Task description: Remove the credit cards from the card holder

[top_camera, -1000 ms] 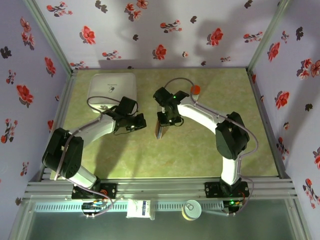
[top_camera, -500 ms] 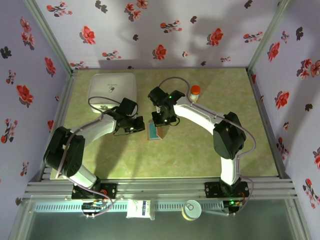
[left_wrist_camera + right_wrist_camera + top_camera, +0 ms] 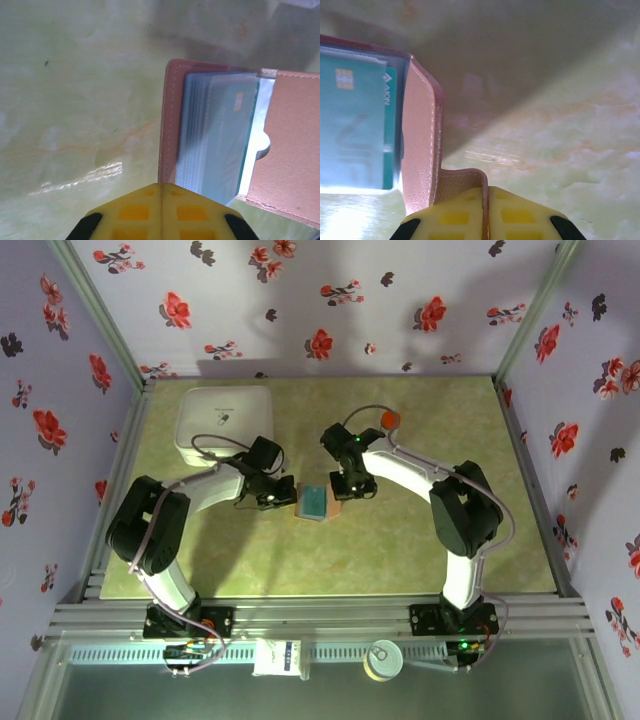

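The card holder [image 3: 318,502] lies open between both arms. The left gripper [image 3: 284,496], jaws closed and empty, sits at its 9 o'clock. The right gripper [image 3: 344,492], at 3 o'clock, appears clamped on its edge. The credit cards [image 3: 220,130] sit pocketed, long axis 12-to-6.

Tan leather bifold card holder [image 3: 292,145] lay open on green marbled table surface [image 3: 75,100]. Teal rectangular cards [image 3: 230,135] sat in its blue-grey pockets. Yellow-tipped left gripper [image 3: 161,200] was closed at the cover's near edge.

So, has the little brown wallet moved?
Yes. The tan leather card holder has dropped open flat, teal inside up, no nearer the white square container.
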Motion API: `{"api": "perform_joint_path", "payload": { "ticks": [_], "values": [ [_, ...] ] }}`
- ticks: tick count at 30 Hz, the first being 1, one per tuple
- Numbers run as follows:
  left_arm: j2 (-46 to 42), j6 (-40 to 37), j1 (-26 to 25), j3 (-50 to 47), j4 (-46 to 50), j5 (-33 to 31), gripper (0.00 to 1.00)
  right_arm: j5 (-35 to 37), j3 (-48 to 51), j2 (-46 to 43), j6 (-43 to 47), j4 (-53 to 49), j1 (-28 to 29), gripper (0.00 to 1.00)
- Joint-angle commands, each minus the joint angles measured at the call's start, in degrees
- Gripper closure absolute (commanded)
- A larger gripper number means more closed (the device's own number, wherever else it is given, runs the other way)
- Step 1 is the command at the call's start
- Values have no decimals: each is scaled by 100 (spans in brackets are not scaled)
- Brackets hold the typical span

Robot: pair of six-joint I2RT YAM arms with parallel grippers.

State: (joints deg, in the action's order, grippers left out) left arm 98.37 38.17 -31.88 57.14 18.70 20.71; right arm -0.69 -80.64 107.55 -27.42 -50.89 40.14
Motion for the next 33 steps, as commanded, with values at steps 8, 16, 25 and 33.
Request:
{"api": "perform_joint_path", "payload": {
  "ticks": [8,16,25,33],
  "values": [
    [518,-185,-69,416,14,170,100,80,251,135,111,266,-85,90],
    [583,-440,28,504,450,-51,100,-218,394,338,149,586,-85,90],
    [346,-429,146,-139,309,-93,100,-546,355,530,221,854,-59,89],
    [36,-374,163,-265,383,-272,100,-158,319,511,246,582,-63,90]
  ]
}}
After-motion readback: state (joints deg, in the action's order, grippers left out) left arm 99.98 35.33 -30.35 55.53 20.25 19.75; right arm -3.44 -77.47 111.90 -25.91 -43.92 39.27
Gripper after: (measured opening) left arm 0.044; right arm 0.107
